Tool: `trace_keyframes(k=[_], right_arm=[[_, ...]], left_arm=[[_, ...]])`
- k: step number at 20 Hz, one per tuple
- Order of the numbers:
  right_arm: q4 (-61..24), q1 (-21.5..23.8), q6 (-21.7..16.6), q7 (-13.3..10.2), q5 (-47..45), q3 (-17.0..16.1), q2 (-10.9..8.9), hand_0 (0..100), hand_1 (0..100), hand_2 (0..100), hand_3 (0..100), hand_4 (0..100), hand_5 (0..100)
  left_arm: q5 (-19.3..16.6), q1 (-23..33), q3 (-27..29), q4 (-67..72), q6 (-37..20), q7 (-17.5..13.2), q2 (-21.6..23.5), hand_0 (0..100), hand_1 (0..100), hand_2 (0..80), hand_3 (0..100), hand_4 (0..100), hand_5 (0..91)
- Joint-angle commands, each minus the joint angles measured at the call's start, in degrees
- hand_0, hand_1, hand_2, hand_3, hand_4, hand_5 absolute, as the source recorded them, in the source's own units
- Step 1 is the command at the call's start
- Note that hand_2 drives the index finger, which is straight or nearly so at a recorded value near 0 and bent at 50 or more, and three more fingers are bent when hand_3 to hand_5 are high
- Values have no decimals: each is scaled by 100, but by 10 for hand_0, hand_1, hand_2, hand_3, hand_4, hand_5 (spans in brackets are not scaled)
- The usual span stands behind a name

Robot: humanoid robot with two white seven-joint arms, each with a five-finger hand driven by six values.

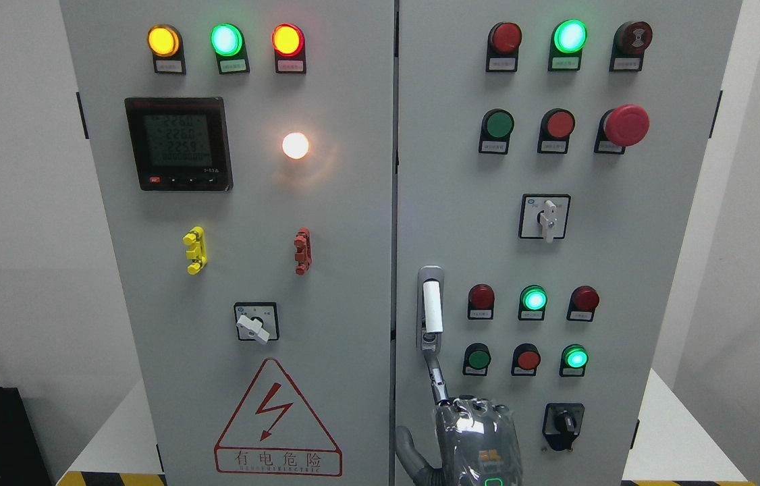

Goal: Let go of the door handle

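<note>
The door handle (431, 307) is a white upright lever in a grey recess at the left edge of the cabinet's right door (623, 270). My right hand (476, 435) comes up from the bottom edge below it, its back towards the camera. Its index finger (435, 379) is stretched up and its tip touches the lower end of the handle's recess. The thumb (407, 445) sticks out to the left, clear of the handle. The hand grasps nothing. The other fingers are hidden behind the hand. The left arm is out of view.
Both cabinet doors are shut, with a seam (395, 202) between them. Pushbuttons and lit lamps (534, 298) sit right of the handle, and a black rotary switch (563, 424) is beside my hand. The left door carries a meter (177, 143) and a warning triangle (277, 422).
</note>
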Motion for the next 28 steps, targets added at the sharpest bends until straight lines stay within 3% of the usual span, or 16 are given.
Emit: trace_keyframes(k=[1,9,11,13,14,15,18,22,26,28], right_arm=[[-47,-28,-17,-112,-14,-5,-1,364,366,17,1000,918,974],[-153,7,-35,-280,-23,4,-1,369,363,47,1000,918,976],[-170,34,-61,-489,-32,4,-1,370,364,76,1000,919,976],[-170,25,-114,-666,-32,-5,-1,375,367,149,1000,918,977],[-161,25,-114,-675,-32,-14,8,384,368,334,1000,917,977],[-161,34,-105,-675,-32,-49,8,389,369,453,1000,914,978],[-170,34,-105,-728,-49,-198,8,395,397,623,1000,899,974],[-319,139,-184,-746,-146,-357,8,289,441,740,1000,882,967],[-363,87,-202,-807,-313,-471,8,288,310,913,1000,896,961],[-363,-71,-193,-825,-409,-489,8,284,296,958,1000,910,966]], left_arm=[[0,0,-70,-88,-2,3,3,120,389,0,0,0,0],[0,0,-70,-88,-2,3,3,120,389,0,0,0,0],[0,0,-70,-88,-2,3,3,120,389,0,0,0,0],[0,0,-70,-88,-2,3,3,120,389,0,0,0,0],[0,0,-70,-88,-2,3,3,120,389,0,0,0,0],[0,0,-70,-88,-2,3,3,120,389,0,0,0,0],[0,0,-70,-88,-2,3,3,120,389,0,0,0,0],[0,0,-70,-88,-2,3,3,120,389,0,0,0,0],[0,0,-70,-88,-2,3,3,120,389,0,0,0,0],[0,0,-70,-88,-2,3,3,120,389,0,0,0,0]])
